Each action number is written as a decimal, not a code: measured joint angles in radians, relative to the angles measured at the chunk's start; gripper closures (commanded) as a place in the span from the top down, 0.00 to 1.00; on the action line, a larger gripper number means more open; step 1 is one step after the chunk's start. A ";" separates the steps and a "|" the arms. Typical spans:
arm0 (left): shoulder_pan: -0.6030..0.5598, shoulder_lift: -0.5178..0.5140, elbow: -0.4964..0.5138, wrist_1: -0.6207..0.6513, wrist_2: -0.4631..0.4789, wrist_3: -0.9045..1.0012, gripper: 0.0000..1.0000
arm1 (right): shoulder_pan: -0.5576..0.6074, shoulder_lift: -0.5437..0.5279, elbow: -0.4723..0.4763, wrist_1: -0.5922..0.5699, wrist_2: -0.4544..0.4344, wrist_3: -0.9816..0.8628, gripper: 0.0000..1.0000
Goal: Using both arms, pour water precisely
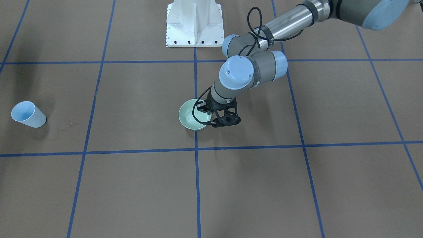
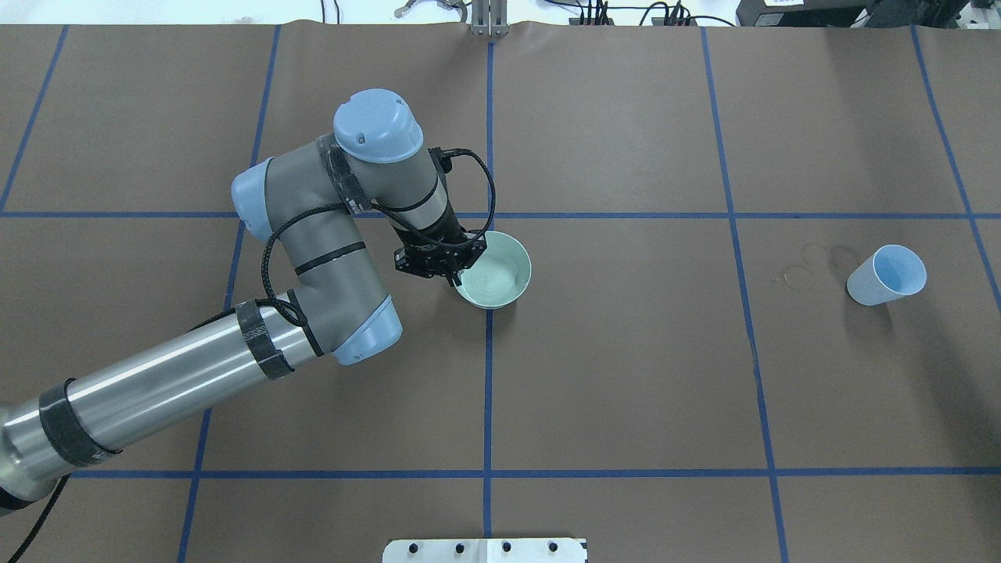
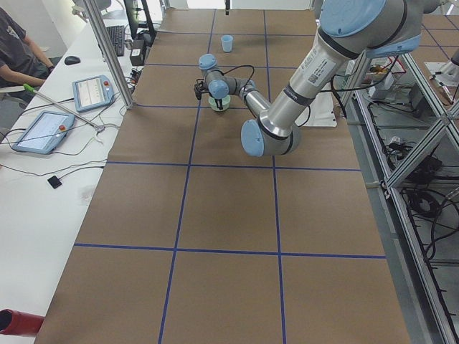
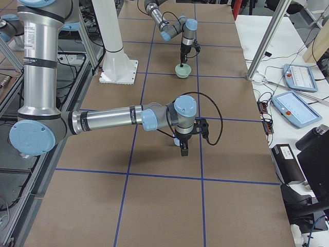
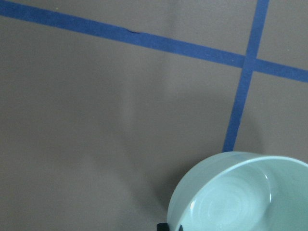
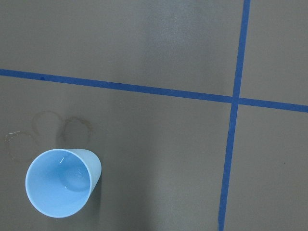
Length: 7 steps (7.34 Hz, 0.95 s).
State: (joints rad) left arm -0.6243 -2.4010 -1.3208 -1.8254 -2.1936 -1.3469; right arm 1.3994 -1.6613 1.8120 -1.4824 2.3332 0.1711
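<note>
A pale green bowl stands near the table's middle on a blue tape line. No water shows inside it. My left gripper points down at the rim on the robot's left side and is shut on it; one black fingertip shows at the wrist view's bottom edge. A light blue cup stands upright far to the robot's right. My right gripper hangs above the cup; I cannot tell whether it is open or shut.
The white pedestal stands at the robot's side of the table. Dried ring stains mark the paper beside the cup. A side desk holds tablets and cables, and a person sits there.
</note>
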 measured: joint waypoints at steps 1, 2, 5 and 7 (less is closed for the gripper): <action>0.000 0.001 0.000 0.000 0.000 0.000 0.63 | 0.000 0.000 0.001 0.000 0.000 -0.001 1.00; 0.000 0.001 -0.001 0.000 0.000 0.000 0.66 | 0.000 0.000 0.002 0.000 0.001 -0.001 1.00; -0.021 0.005 -0.069 0.005 -0.003 -0.042 0.66 | -0.010 -0.001 0.007 0.020 0.008 0.001 1.00; -0.052 0.091 -0.197 0.010 -0.007 -0.084 0.66 | -0.069 -0.016 0.008 0.171 0.012 0.017 1.00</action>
State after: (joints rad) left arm -0.6765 -2.3104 -1.5175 -1.8156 -2.2001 -1.4308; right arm 1.3308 -1.6777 1.8201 -1.3118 2.3448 0.1879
